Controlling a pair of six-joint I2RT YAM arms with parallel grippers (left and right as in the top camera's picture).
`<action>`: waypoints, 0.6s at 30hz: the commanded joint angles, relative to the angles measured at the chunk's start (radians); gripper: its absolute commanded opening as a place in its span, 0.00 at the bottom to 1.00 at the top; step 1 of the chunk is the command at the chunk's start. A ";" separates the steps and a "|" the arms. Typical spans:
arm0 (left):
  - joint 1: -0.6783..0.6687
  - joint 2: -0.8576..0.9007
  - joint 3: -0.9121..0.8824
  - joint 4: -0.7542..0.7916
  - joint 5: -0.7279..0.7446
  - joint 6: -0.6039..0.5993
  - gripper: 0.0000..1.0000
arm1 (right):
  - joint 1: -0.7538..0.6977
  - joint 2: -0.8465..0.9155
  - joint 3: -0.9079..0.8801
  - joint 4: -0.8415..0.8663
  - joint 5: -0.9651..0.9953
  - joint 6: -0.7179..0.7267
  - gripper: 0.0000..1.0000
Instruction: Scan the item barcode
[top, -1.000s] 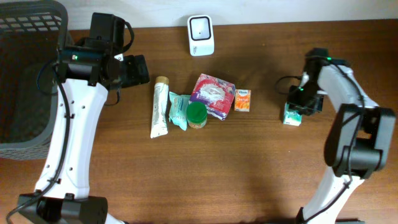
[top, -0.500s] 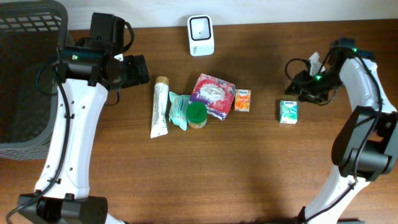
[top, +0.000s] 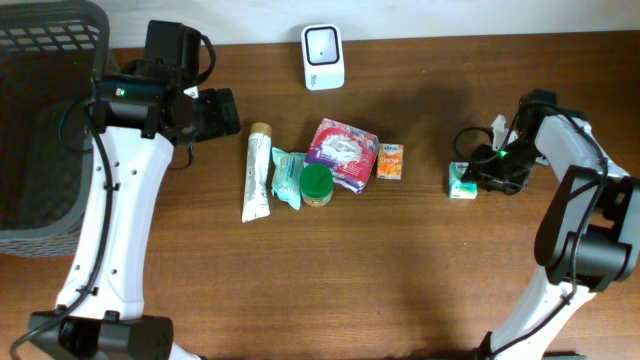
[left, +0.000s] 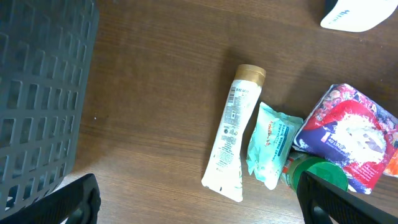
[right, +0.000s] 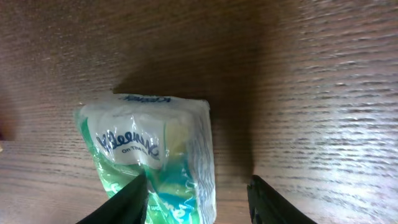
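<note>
A small green and white Kleenex tissue pack (top: 461, 181) lies flat on the table at the right. My right gripper (top: 480, 176) is low at the pack's right end. In the right wrist view the pack (right: 149, 149) reaches between the open jaws of the right gripper (right: 198, 200). The left finger (right: 127, 202) lies over the pack's plastic and the right finger (right: 270, 199) stands clear of it over bare wood. The white scanner (top: 323, 56) stands at the table's back edge. My left gripper (top: 215, 113) hovers wide open at the left, holding nothing.
A cluster lies mid-table: white tube (top: 256, 172), teal pouch (top: 288, 177), green-lidded jar (top: 316, 183), red and purple packet (top: 342, 153), orange sachet (top: 390, 162). A dark grey basket (top: 40, 120) fills the far left. Below the left gripper (left: 199, 211) lies the tube (left: 231, 143).
The right gripper let go of the tissue pack and pulled away toward the back right, then came back down to the pack's right end. The left arm stayed still.
</note>
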 joint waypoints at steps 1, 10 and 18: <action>-0.002 0.000 0.000 -0.001 -0.011 0.005 0.99 | -0.003 -0.009 -0.066 0.052 -0.049 -0.002 0.41; -0.002 0.000 0.000 -0.001 -0.011 0.005 0.99 | -0.003 -0.011 0.048 -0.020 -0.285 0.013 0.04; -0.002 0.000 0.000 -0.001 -0.011 0.005 0.99 | 0.066 -0.011 0.180 -0.427 -0.631 -0.674 0.04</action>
